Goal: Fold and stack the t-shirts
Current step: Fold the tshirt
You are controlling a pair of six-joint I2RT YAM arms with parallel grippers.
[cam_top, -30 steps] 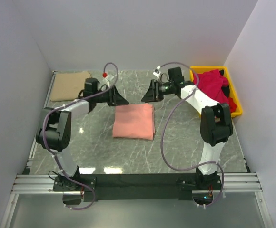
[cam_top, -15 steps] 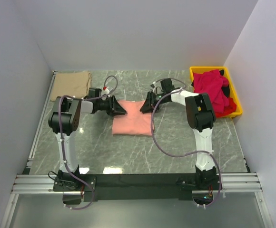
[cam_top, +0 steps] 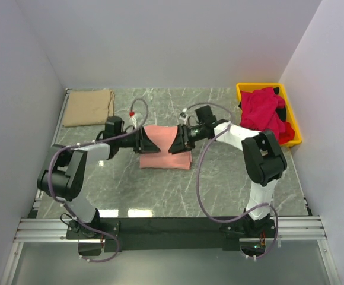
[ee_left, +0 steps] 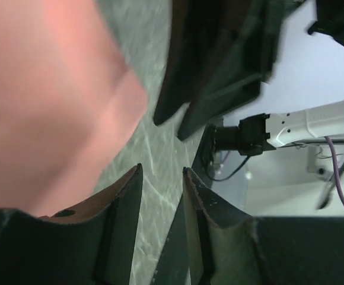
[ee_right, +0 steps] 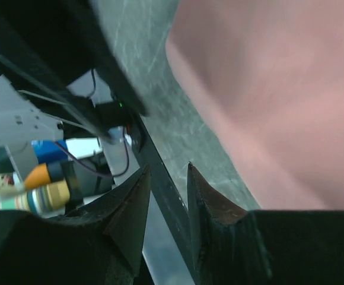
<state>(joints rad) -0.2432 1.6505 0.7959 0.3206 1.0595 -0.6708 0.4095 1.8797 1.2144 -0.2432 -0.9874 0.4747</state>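
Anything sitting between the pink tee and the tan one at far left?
No loose object: only bare table shows between the pink tee and the tan tee. The left arm and its cable loop hang over that stretch.

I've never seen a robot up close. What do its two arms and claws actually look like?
Both the left arm and right arm have white links joined by chunky black joints. A greyish-purple cable loops loosely along each. The left claw and right claw are dark and two-pronged, tapering to points.
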